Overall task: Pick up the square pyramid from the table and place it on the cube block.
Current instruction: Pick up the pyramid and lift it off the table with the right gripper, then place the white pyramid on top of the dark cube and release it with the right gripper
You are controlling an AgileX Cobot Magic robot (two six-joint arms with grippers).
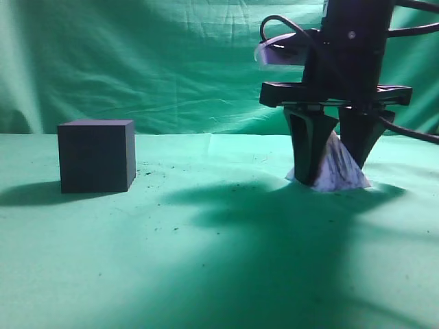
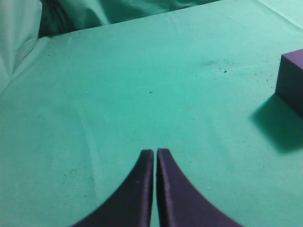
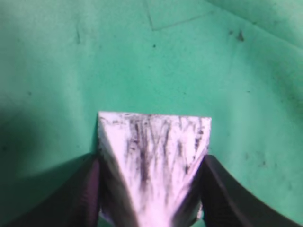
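Observation:
The square pyramid (image 1: 341, 170), white-lilac with dark streaks, rests on the green table (image 1: 206, 260) at the right. My right gripper (image 1: 334, 174) comes straight down over it, one finger against each side. In the right wrist view the pyramid (image 3: 154, 142) fills the gap between the two fingers of the gripper (image 3: 151, 161). The cube block (image 1: 96, 156), dark and matte, stands on the table far to the left, apart from the pyramid. Its corner shows at the right edge of the left wrist view (image 2: 292, 78). My left gripper (image 2: 155, 151) is shut and empty above bare cloth.
A draped green backdrop (image 1: 171, 62) hangs behind the table. Small dark specks lie on the cloth between cube and pyramid. The right arm's black cables (image 1: 411, 130) loop out at the right edge.

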